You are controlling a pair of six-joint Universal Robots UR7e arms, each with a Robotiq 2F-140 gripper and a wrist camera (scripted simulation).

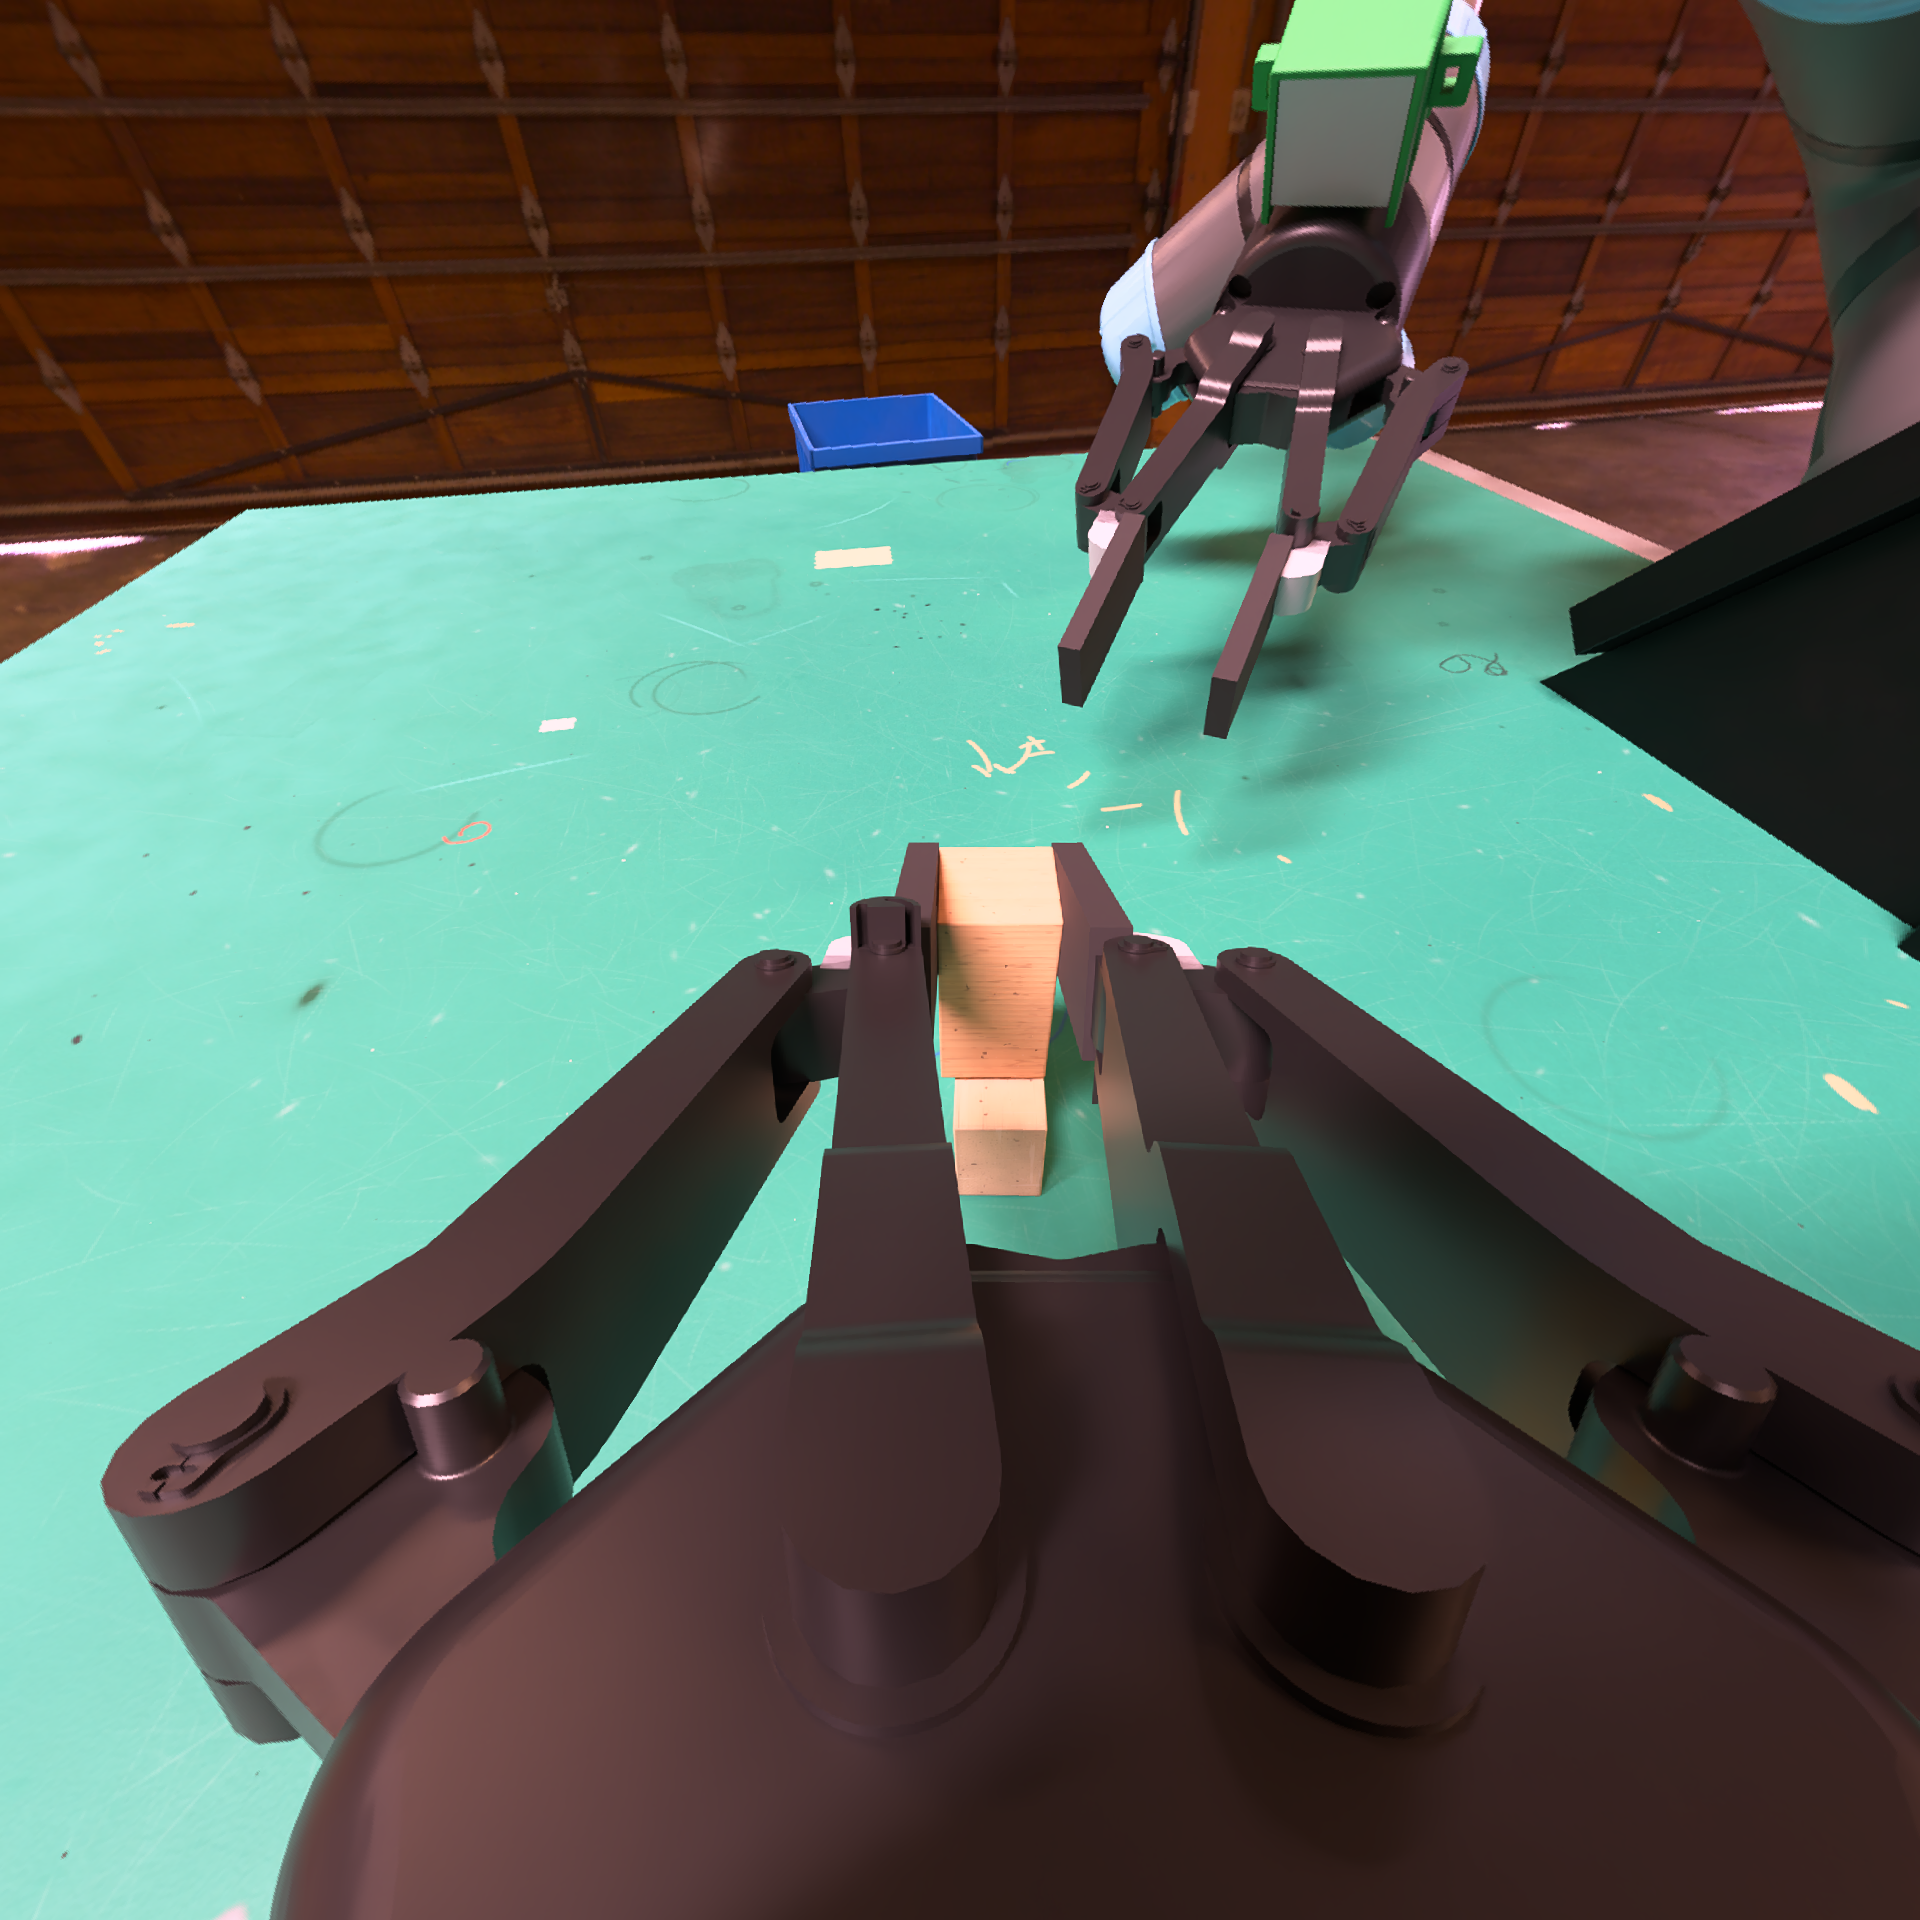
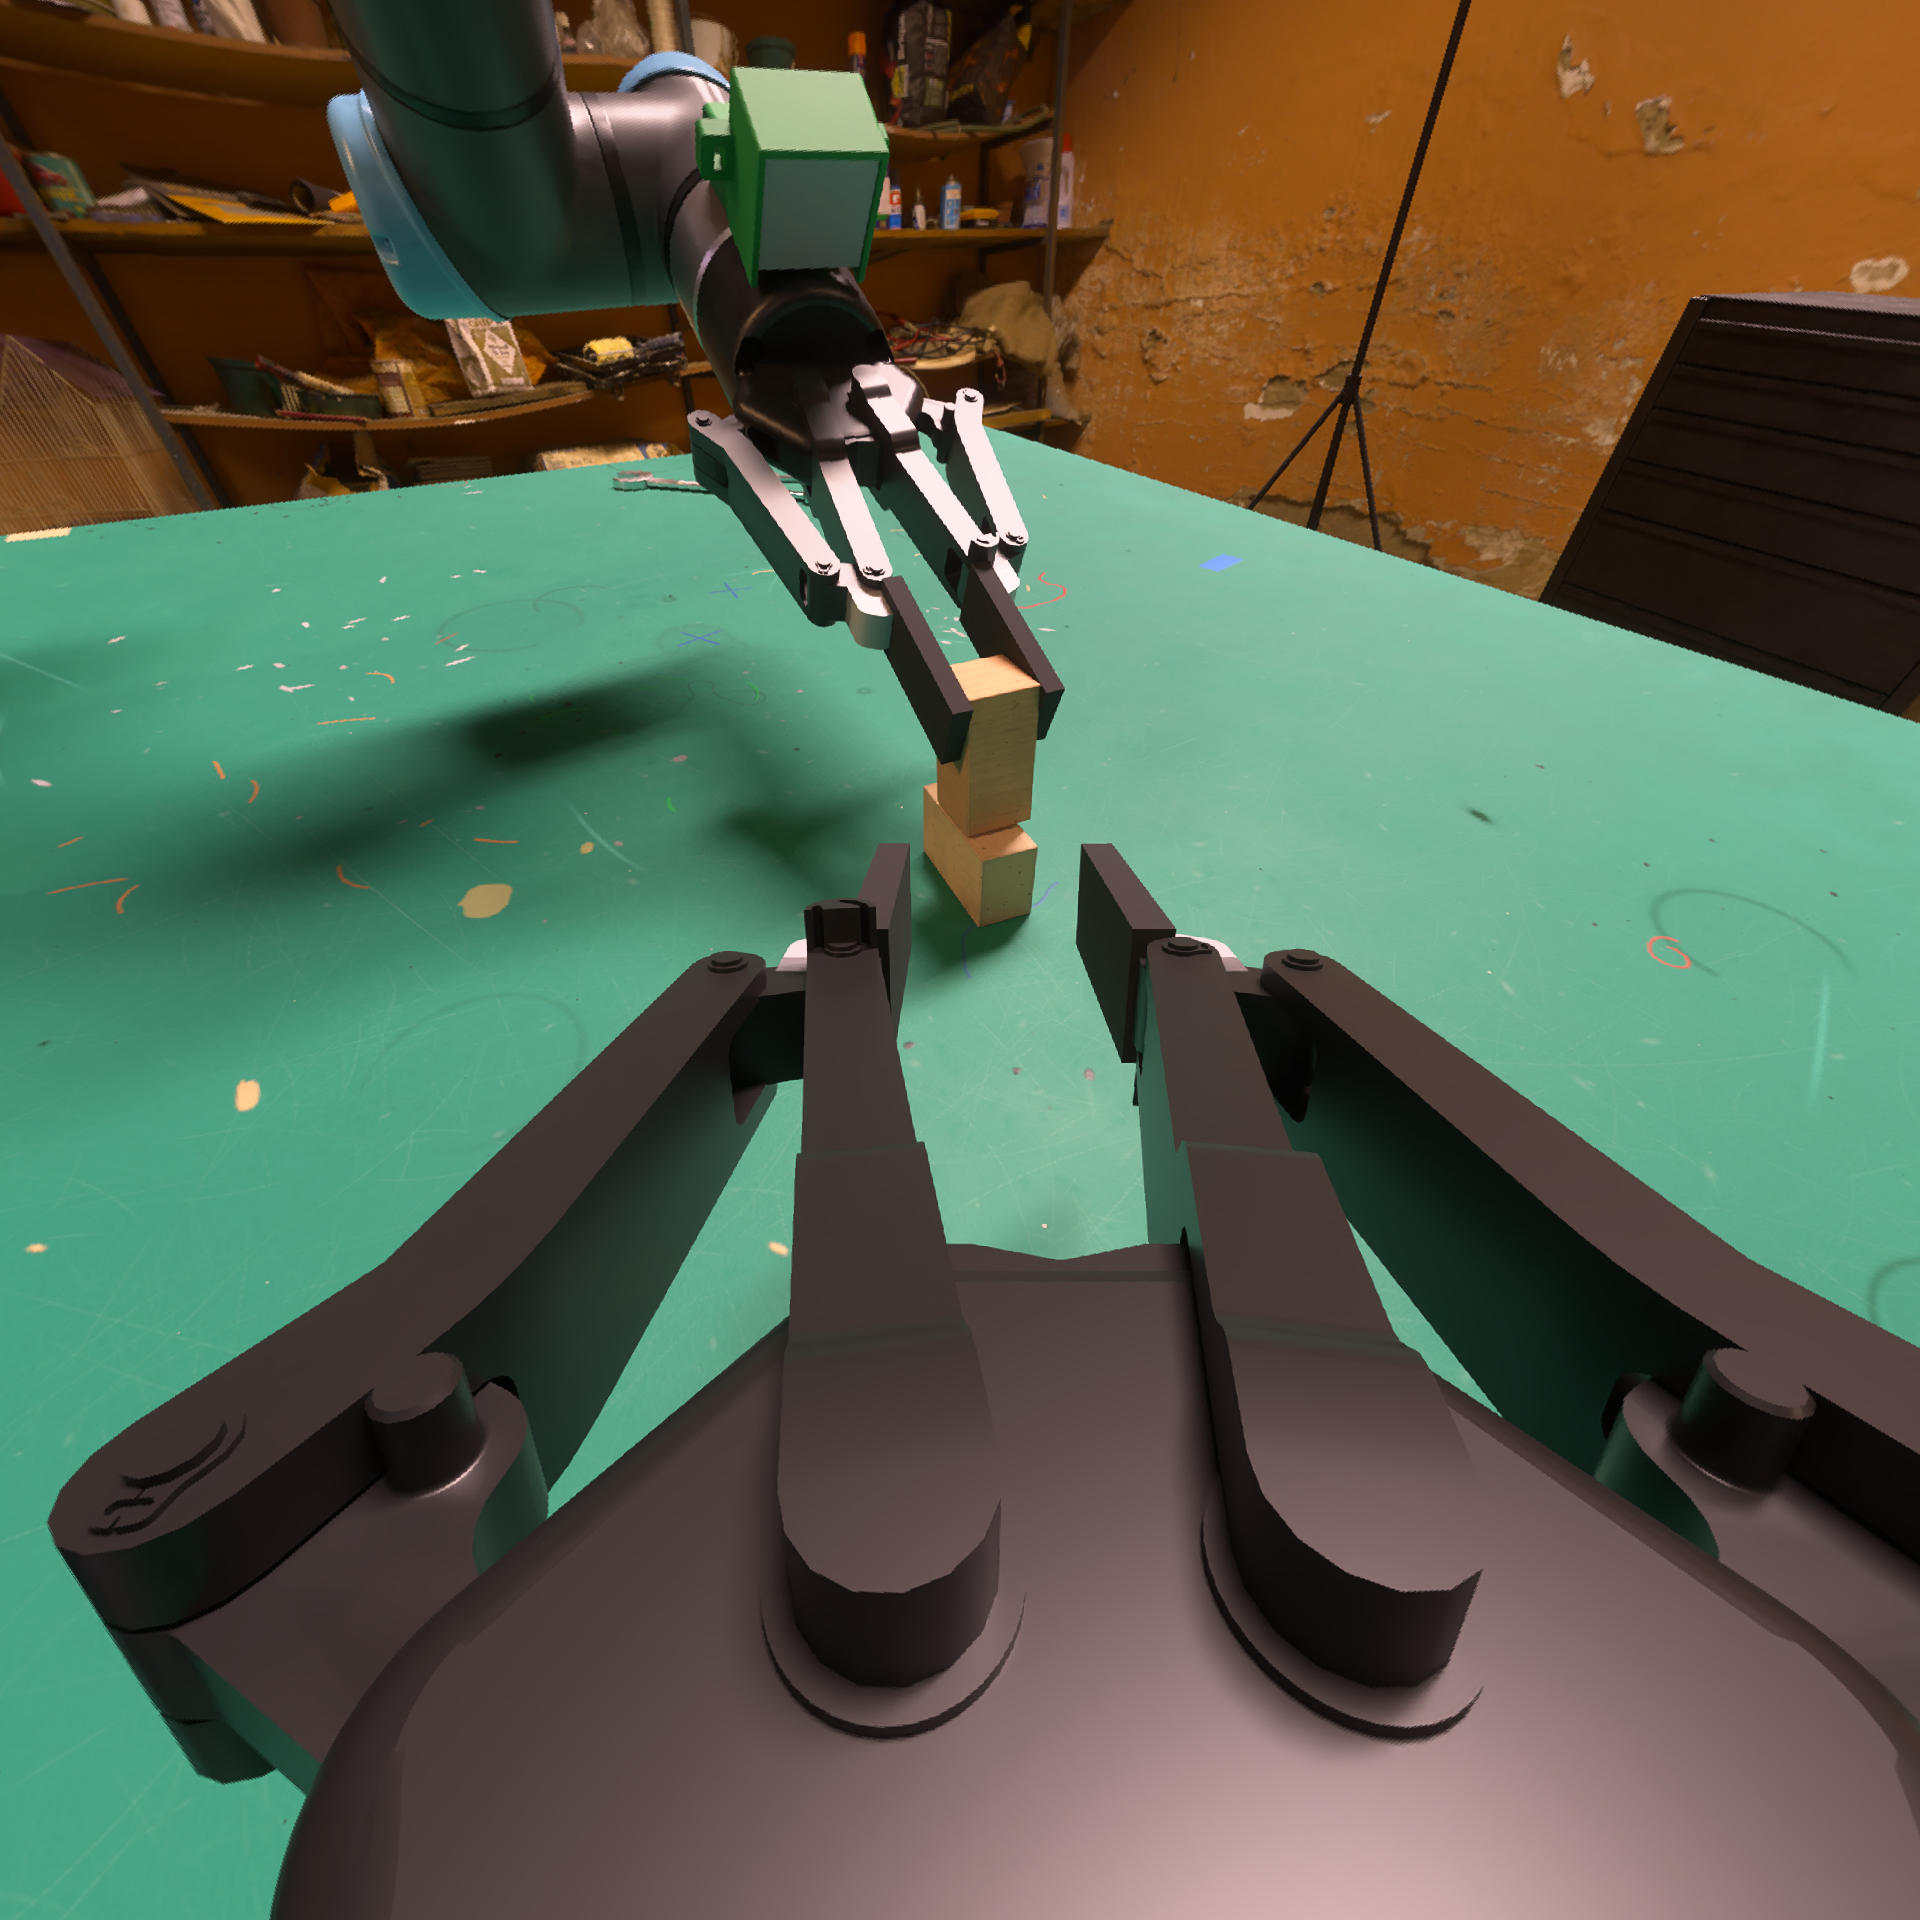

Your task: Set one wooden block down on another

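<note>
My left gripper [image 1: 997, 868] is shut on a pale wooden block [image 1: 997, 956], one finger on each side. A second wooden block [image 1: 997, 1138] stands on the green table right below it. In the right wrist view the held block [image 2: 1000, 748] rests on or just above the lower block [image 2: 982, 871], turned a little against it; I cannot tell if they touch. The left gripper [image 2: 1006, 712] comes down on it from the far side. My right gripper [image 2: 992, 868] is open and empty, close in front of the stack. It also shows in the left wrist view [image 1: 1143, 691], above the table.
The green table [image 1: 416, 935] is scuffed and marked. A blue bin [image 1: 883, 428] sits at its far edge. A black slab [image 1: 1766, 644] lies at the right. A black cabinet [image 2: 1756, 488] and a tripod [image 2: 1351, 416] stand beyond the table's edge.
</note>
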